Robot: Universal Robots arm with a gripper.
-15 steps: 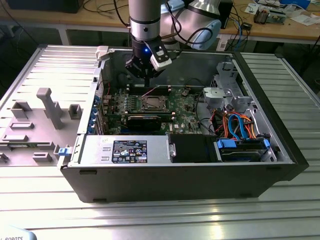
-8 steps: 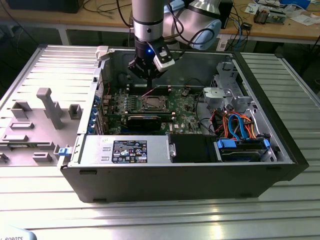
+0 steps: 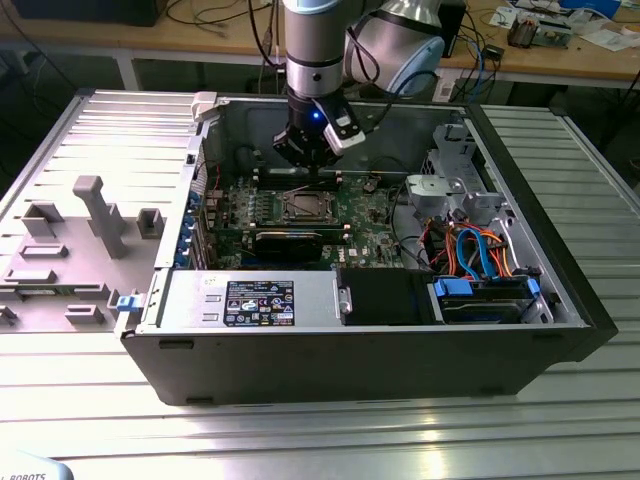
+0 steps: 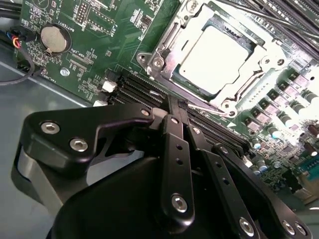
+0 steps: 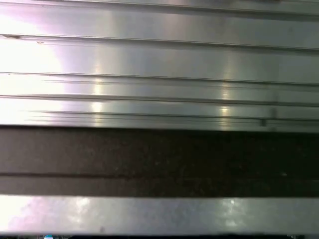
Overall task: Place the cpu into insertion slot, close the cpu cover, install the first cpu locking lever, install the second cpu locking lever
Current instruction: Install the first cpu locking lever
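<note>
In the second wrist view the cpu (image 4: pixel 214 56) lies flat in the insertion slot (image 4: pixel 149 60), its silvery top facing up. The cpu cover (image 4: pixel 259 74) lies down around it as a silver frame. A thin wire locking lever (image 4: pixel 212 108) runs along the slot's near edge. My gripper (image 4: pixel 174 107) is shut, its black fingertips pressed together right at that lever's end; I cannot tell whether they touch it. In the exterior view the gripper (image 3: pixel 308 160) hangs inside the open case just behind the insertion slot (image 3: pixel 304 207).
Long black memory slots (image 4: pixel 132 89) lie beside the fingertips, with a coin battery (image 4: pixel 54 40) further off. A long black card (image 3: pixel 290 240), a drive cage with blue and orange cables (image 3: pixel 470 250) and a grey fixture tray (image 3: pixel 90 230) surround the board. Ribbed metal (image 5: pixel 159 59) fills the first wrist view.
</note>
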